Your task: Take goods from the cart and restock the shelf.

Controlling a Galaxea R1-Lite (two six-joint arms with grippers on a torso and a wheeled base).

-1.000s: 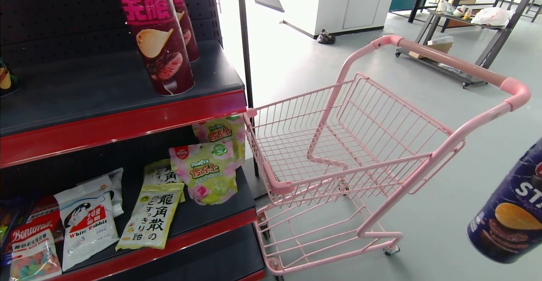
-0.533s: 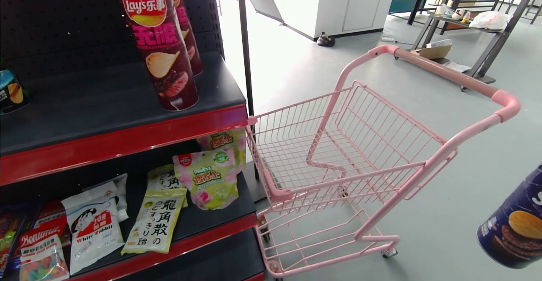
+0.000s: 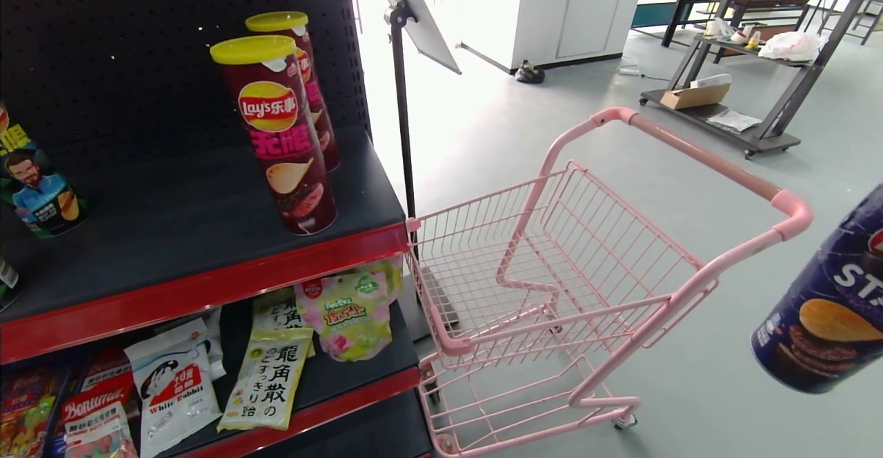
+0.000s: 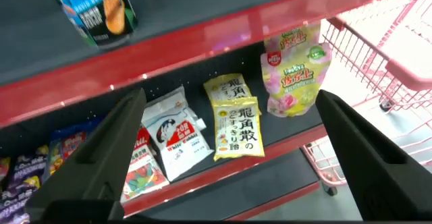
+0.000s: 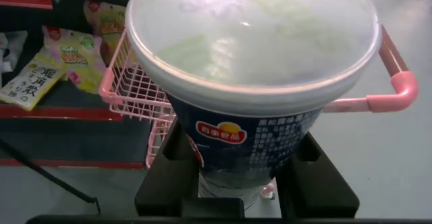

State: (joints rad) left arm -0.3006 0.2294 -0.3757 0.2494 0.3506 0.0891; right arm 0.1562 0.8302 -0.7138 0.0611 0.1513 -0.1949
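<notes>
A dark blue chip can (image 3: 821,306) hangs at the right, beside the pink cart's handle (image 3: 703,161). My right gripper (image 5: 243,160) is shut on this can (image 5: 250,129), a finger on each side below its clear lid. The pink cart (image 3: 552,272) stands against the shelf's end. On the upper shelf board (image 3: 172,210) stand two maroon cans with yellow lids (image 3: 283,147) and a blue can (image 3: 41,192) far left. My left gripper (image 4: 231,96) is open in front of the lower shelf, facing snack bags (image 4: 239,126).
Bags of sweets (image 3: 348,316) lie on the lower shelf (image 3: 324,413). A thin sign pole (image 3: 403,99) stands between shelf and cart. A metal rack (image 3: 745,113) and a white cabinet (image 3: 566,10) stand far back. Grey floor lies open to the cart's right.
The head camera has tilted up, so the whole picture slid down and the can lids came into sight. The dark blue can now sits higher against the cart handle.
</notes>
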